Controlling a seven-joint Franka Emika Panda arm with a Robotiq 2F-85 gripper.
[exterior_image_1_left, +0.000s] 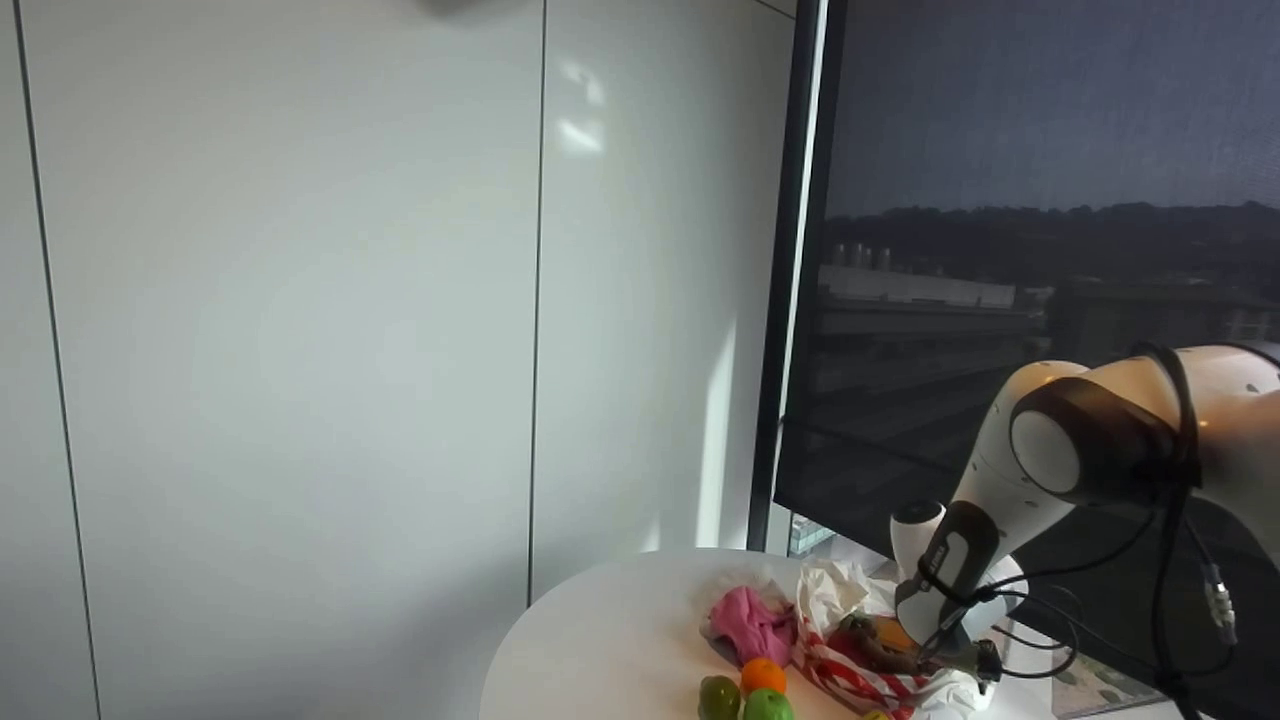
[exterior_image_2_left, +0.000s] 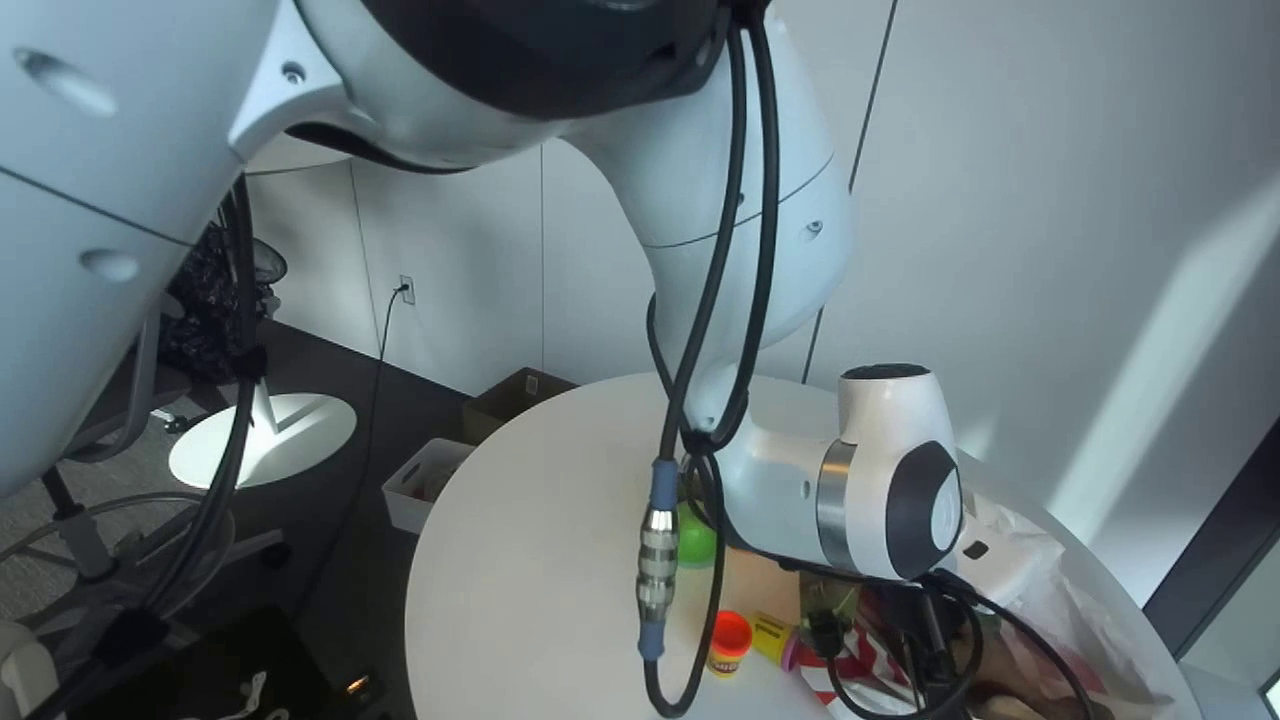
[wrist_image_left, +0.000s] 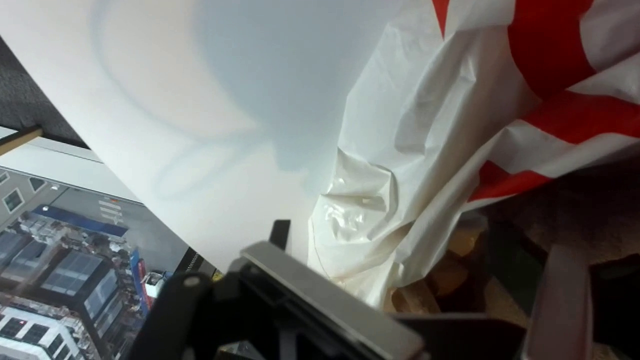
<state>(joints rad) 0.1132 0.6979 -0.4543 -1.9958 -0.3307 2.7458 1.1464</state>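
at two o'clock in the wrist view, a red-and-white bag (wrist_image_left: 465, 115) lies on the table (wrist_image_left: 235, 90). the gripper (wrist_image_left: 465, 295), at four o'clock, has jaws spread at the bag's edge; contact is unclear in shadow. at five o'clock in an exterior view: an orange (exterior_image_1_left: 763, 677).

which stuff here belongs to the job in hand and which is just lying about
Seemingly in the job:
pincer, jaws apart
red-and-white bag, nearest the pincer

Seemingly just lying about:
pink bundle
orange fruit
lighter green fruit
darker green fruit
red-lidded tub
yellow tub
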